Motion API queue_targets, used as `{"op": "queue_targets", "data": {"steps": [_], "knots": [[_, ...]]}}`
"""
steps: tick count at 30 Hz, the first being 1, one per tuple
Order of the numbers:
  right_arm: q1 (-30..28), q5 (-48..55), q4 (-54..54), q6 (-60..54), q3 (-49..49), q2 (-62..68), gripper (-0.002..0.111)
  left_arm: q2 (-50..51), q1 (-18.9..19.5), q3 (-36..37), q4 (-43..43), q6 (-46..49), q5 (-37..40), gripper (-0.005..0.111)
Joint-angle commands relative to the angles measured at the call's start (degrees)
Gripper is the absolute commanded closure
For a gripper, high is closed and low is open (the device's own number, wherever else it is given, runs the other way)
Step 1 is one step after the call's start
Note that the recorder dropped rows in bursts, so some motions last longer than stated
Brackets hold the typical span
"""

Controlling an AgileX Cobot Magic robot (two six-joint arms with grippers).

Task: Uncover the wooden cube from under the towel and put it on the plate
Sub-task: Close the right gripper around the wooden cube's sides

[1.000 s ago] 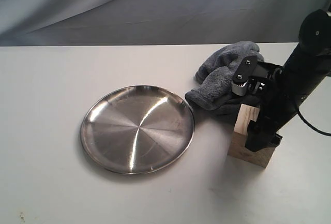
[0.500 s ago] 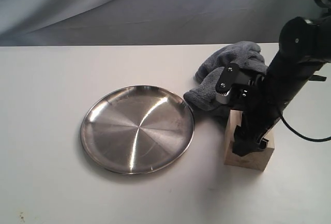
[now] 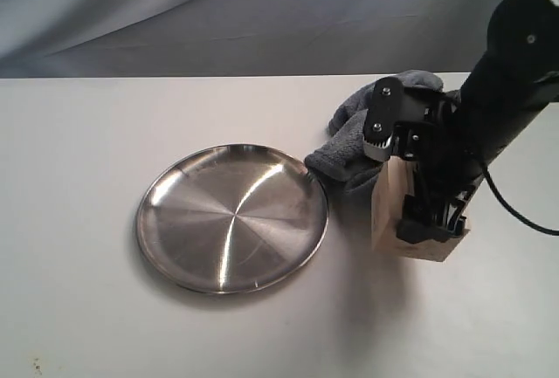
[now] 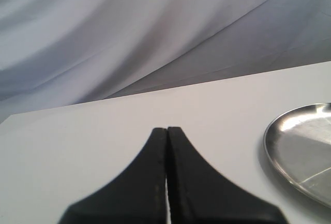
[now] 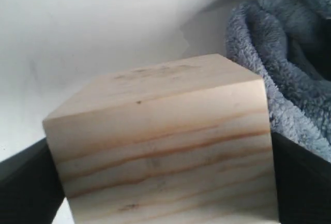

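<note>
Black right fingers [image 5: 302, 182] have closed onto both sides of wooden cube [image 3: 393, 212]; you hold it now. Cube clear of towel [image 3: 349, 147], shifted toward plate [image 3: 231, 216], at plate's 3 o'clock. Lift under way. Meanwhile your left fingers [image 4: 155, 182] pressed together.

A white, matt desk [image 3: 79, 308] is seen across the whole near area. Small dark specks [image 3: 37, 365] are noted at its near left corner. Beyond its far edge, a grey-blue fabric backdrop [image 3: 175, 11] is draped in long diagonal folds.
</note>
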Motion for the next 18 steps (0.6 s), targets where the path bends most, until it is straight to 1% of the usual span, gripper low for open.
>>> {"op": "queue_targets", "data": {"steps": [1,5,10,14,18], "knots": [[0.3,-0.6,4.1,-0.9,-0.4,-4.6,0.108,-0.1,0.1,0.0,-0.3,-0.2,-0.6,0.107],[0.3,-0.3,5.1,-1.2,-0.4,-6.9,0.108,-0.1,0.1,0.0,-0.3,-0.2,-0.6,0.107],[0.0,-1.6,1.7,-1.5,-0.4,-8.9,0.108,-0.1,0.1,0.0,-0.3,-0.2,-0.6,0.107],[-0.1,-4.7,-3.3,4.6,-0.4,-9.8,0.108,-0.1,0.1,0.0,-0.3,-0.2,-0.6,0.107],[-0.1,-1.4,-3.6,5.1,-0.4,-9.0,0.108,-0.1,0.1,0.0,-0.3,-0.2,-0.6,0.107]]}}
